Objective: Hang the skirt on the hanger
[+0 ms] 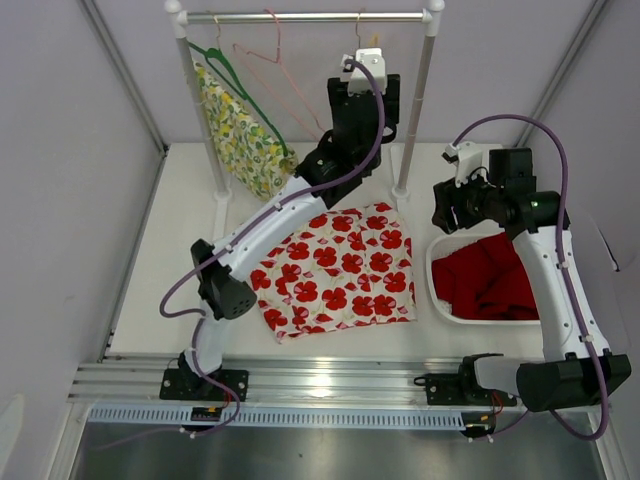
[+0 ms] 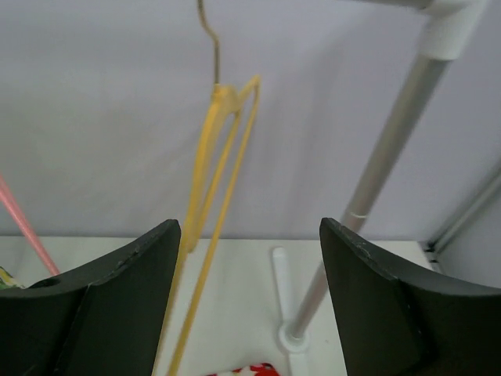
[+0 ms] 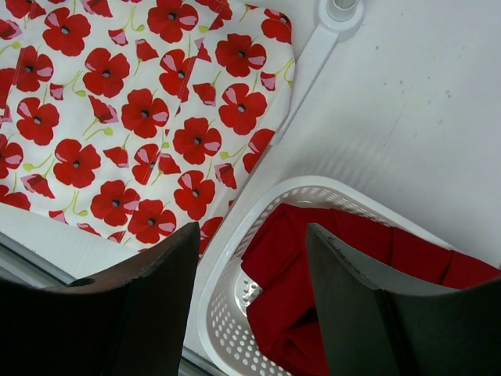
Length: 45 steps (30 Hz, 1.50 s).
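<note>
Grey walls close off a white counter (image 1: 190, 300), and at its far end stands a clothes rack with a metal rail (image 1: 300, 17) across the top. From that rail hang a green hanger (image 1: 225, 70) carrying a lemon-print garment (image 1: 240, 135), a bare pink hanger (image 1: 280, 80), and a bare yellow hanger (image 2: 222, 95) toward the rack's right post (image 2: 391, 149).

We see the skirt (image 1: 340, 270), white with red poppies, lying flat on the counter in front of the rack, just left of a white basket (image 1: 432, 285) that holds a red cloth (image 1: 490, 280). Neither hand touches the skirt.

Our left arm reaches over the skirt and up toward the rail. The left hand (image 2: 246, 227) is spread wide and grips nothing; in its wrist view the yellow hanger hangs beyond the fingers, toward the left one. Whether it touches that finger we cannot tell.

Our right hand (image 3: 252, 231) hovers above the basket's far-left corner, its fingers apart and empty, with the skirt's edge below to its left.
</note>
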### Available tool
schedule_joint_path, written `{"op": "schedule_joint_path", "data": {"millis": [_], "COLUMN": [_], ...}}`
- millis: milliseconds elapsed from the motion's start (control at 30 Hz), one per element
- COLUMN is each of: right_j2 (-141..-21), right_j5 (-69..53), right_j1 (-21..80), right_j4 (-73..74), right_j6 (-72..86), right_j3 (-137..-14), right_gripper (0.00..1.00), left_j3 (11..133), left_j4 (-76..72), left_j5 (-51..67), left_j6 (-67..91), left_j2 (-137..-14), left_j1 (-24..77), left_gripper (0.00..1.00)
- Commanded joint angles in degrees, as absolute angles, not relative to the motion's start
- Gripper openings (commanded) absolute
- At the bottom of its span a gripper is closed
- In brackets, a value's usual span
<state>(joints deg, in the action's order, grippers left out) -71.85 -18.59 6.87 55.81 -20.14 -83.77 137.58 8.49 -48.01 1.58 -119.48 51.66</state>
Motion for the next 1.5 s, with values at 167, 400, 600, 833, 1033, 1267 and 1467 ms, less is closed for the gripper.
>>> {"op": "schedule_joint_path", "data": {"millis": [167,400,600,833,1033,1267,1467], "right_j2": [-70.0,-70.1,-70.2,-70.2,-70.5,-70.9,-70.9], "right_j5": [-21.3,-21.6,-21.4,-21.8,-22.1,-22.2,-22.5], "right_j1": [5.5,5.2,4.8,4.2,4.0,3.9,4.0], "right_j4": [55.7,55.4,55.3,54.6,54.5,54.5,54.4], "right_j6": [-20.7,-20.7,-21.1,-21.2,-21.4,-21.5,-21.4], "right_j3": [-85.4,-85.1,-85.2,-84.5,-84.6,-85.1,-85.1], "right_gripper": [0.61,0.61,0.58,0.56,0.56,0.55,0.55], "left_j3": [135.6,136.0,137.9,137.9,138.3,137.7,137.4], "left_j4": [11.2,14.3,14.0,12.6,11.9,9.8,9.2], "left_j5": [-35.1,-25.3,-22.9,-22.6,-22.5,-22.0,-21.9], "left_j6": [8.9,12.5,13.2,11.6,10.1,9.2,7.6], "left_j2": [-113.9,-115.7,-117.4,-115.8,-114.7,-112.4,-110.7], "left_j1": [44.2,40.8,40.3,40.4,40.4,40.5,40.4], "left_gripper": [0.74,0.69,0.35,0.04,0.00,0.00,0.00]}}
